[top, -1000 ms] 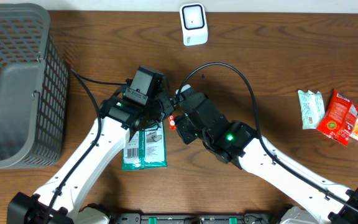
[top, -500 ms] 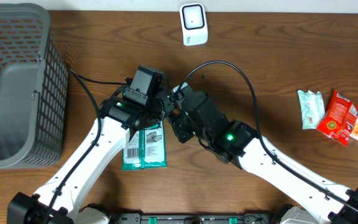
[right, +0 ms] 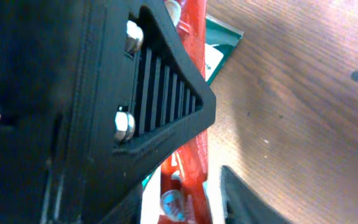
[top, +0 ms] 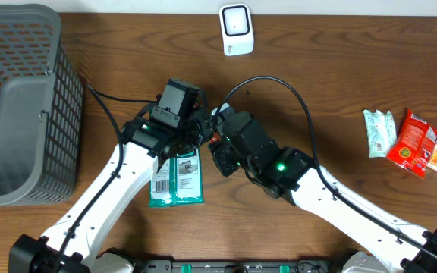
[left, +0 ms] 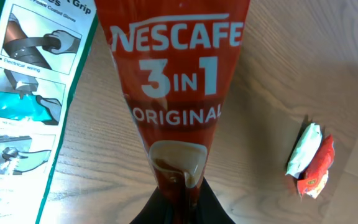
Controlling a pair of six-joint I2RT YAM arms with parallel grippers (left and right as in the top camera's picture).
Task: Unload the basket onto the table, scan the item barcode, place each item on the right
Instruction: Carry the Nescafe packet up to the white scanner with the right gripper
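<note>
Red Nescafe 3-in-1 coffee sachet (left: 173, 93) held mid-bench between both arms.
Overhead: it is beside a green-and-white packet (top: 177, 178) on the wooden bench (top: 340, 91), well apart from the white scanner (top: 236, 29). Left wrist: the left end effector (left: 182, 194) is pinched closed on the sachet's end. Right wrist: the right end effector (right: 209, 158) is partly parted, straddling the sachet.

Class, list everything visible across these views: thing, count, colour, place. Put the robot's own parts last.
table: one, brown wood.
basket: one, grey, far left.
scanner: one, white, top centre.
green packet: one, green-white, lying centre-left.
coffee sachet: one, red, held up mid-table.
snack packets: three, white-green, red, orange, far right.
left fingers: black, shut on the coffee sachet.
right fingers: black, either side of the coffee sachet.
arms: two, white and black.
</note>
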